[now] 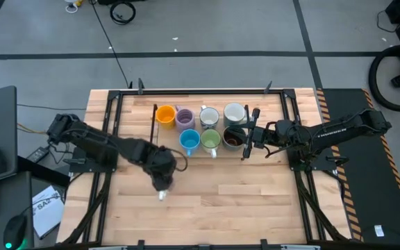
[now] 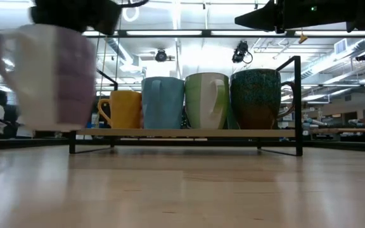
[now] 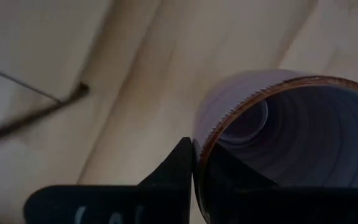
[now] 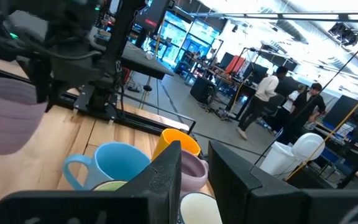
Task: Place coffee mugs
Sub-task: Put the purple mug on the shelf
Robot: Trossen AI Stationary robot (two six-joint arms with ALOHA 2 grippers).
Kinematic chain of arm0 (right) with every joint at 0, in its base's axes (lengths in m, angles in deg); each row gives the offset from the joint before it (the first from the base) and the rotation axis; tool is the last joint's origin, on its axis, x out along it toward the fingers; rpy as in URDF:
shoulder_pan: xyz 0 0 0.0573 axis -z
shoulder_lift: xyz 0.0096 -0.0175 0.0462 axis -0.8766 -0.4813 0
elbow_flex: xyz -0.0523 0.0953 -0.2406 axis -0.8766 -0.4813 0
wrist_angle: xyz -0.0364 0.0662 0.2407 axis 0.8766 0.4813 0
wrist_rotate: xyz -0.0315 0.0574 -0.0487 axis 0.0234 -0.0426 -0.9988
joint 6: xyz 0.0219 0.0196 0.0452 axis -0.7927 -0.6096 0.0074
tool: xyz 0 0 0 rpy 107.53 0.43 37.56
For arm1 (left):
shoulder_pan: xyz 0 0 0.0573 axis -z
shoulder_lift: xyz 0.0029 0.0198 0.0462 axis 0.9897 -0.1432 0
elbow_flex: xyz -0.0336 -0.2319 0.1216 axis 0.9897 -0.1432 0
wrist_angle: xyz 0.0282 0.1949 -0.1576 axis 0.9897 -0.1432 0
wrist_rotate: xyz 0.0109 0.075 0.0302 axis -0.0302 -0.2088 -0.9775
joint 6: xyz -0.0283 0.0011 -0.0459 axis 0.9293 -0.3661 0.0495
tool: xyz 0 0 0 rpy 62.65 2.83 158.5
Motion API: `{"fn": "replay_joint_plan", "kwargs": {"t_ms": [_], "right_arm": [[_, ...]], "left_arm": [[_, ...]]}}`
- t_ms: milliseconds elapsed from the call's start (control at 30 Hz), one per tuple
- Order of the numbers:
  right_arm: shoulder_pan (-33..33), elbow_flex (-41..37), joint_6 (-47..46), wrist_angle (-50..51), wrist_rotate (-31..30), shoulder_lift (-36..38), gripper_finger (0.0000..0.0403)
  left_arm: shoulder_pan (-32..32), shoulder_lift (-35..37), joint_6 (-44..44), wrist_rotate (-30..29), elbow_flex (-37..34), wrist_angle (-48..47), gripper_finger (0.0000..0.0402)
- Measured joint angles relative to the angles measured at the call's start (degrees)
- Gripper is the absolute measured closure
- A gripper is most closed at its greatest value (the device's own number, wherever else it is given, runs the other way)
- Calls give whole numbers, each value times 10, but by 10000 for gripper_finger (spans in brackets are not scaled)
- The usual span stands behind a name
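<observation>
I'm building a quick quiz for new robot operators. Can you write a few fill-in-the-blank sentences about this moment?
1. The left gripper is shut on the rim of a ____ mug.
2. In the rack's front row, the blue mug stands beside the ____ mug.
3. The right gripper hangs above the dark ____ mug.

Missing words: lavender; green; brown

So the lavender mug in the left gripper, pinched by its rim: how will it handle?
The lavender mug looks rigid glazed ceramic, so probably slippery. The left gripper is shut on one wall only, so it may tilt. Likely chips if dropped on the table.
</observation>
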Motion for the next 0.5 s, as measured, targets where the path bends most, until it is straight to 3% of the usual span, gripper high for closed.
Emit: {"fn": "replay_joint_plan", "kwargs": {"t_ms": [233,500], "right_arm": [[0,0,0,7,0,0,317],[0,0,0,8,0,0,317]], "left_arm": [[-77,0,-62,4,29,0,376],[-99,0,-98,22,54,-2,375]]}}
